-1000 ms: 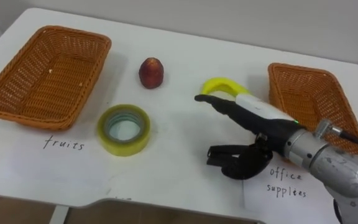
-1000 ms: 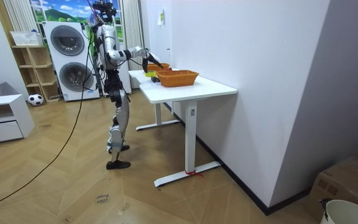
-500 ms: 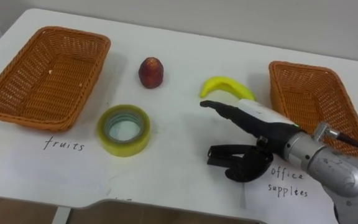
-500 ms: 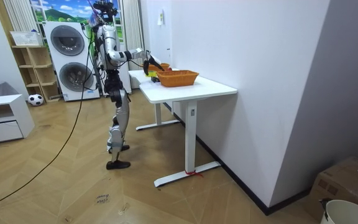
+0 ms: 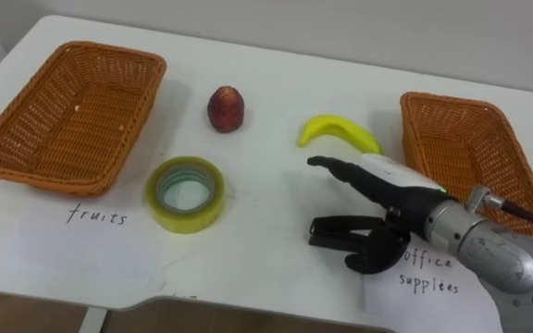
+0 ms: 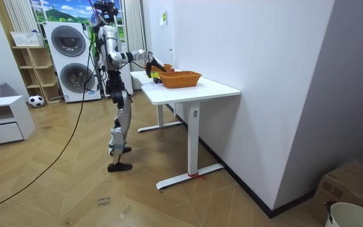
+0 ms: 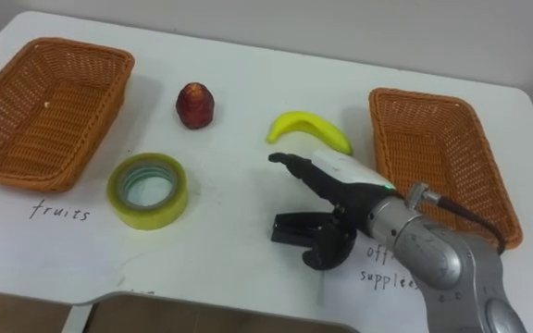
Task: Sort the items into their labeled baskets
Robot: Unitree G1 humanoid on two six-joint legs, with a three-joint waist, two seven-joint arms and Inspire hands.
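Here the right hand (image 5: 387,180), fingers straight and grasping nothing, is held over the counter (image 5: 276,102) toward its front edge, near the banana (image 5: 339,131).

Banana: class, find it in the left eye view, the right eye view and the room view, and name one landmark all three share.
Left eye view: banana right of centre, just left of the right basket.
Right eye view: banana near centre, left of the same basket.
Room view: too small to tell apart on the table.
Shared landmark: that basket, at the table's near end.
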